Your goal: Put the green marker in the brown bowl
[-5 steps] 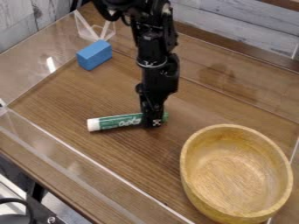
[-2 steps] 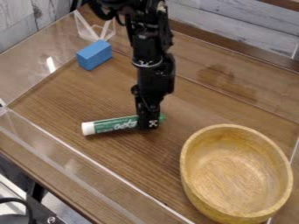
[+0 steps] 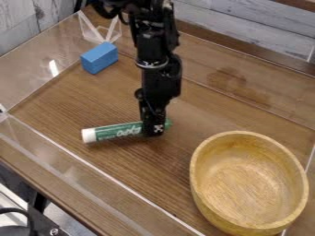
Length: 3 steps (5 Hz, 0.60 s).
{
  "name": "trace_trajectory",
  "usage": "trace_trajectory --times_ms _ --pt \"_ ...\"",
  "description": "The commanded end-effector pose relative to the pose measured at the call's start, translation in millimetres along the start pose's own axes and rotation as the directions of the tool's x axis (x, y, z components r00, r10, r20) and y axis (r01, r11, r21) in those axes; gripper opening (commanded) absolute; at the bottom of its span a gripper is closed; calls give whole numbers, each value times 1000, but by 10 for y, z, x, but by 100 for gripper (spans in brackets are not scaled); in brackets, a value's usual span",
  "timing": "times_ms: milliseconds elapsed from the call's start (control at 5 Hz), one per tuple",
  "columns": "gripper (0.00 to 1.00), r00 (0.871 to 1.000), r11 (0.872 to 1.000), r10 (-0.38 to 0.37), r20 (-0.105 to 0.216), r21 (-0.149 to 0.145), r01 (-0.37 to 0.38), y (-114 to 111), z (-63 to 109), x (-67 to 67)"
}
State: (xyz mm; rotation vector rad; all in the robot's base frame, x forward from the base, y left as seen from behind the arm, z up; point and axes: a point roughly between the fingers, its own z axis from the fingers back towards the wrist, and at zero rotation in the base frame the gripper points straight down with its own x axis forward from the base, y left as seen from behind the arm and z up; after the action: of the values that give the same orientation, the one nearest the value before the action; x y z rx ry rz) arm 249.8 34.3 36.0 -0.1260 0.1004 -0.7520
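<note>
Tool closed on the green marker, left of the brown bowl

The black tool (image 3: pixel 153 127) is closed around the right end of the green marker (image 3: pixel 123 132), whose white cap points left; whether the marker touches the wooden tabletop (image 3: pixel 74 106) cannot be told. The brown bowl (image 3: pixel 250 182) sits at the near right, apart from the marker, its inside bare. A blue rectangular block (image 3: pixel 99 58) lies at the far left, well apart from both.

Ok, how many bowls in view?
1: the brown bowl, on the table at the right of the picture, nearer than the green marker. No others show.
</note>
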Motion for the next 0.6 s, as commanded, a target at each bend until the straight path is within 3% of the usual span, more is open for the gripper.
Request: trace_trajectory --times_ms 0,400 --pt "0 999 999 -2 33 48 1 72 290 4" --pt "0 999 998 -26 29 59 24 107 434 -83"
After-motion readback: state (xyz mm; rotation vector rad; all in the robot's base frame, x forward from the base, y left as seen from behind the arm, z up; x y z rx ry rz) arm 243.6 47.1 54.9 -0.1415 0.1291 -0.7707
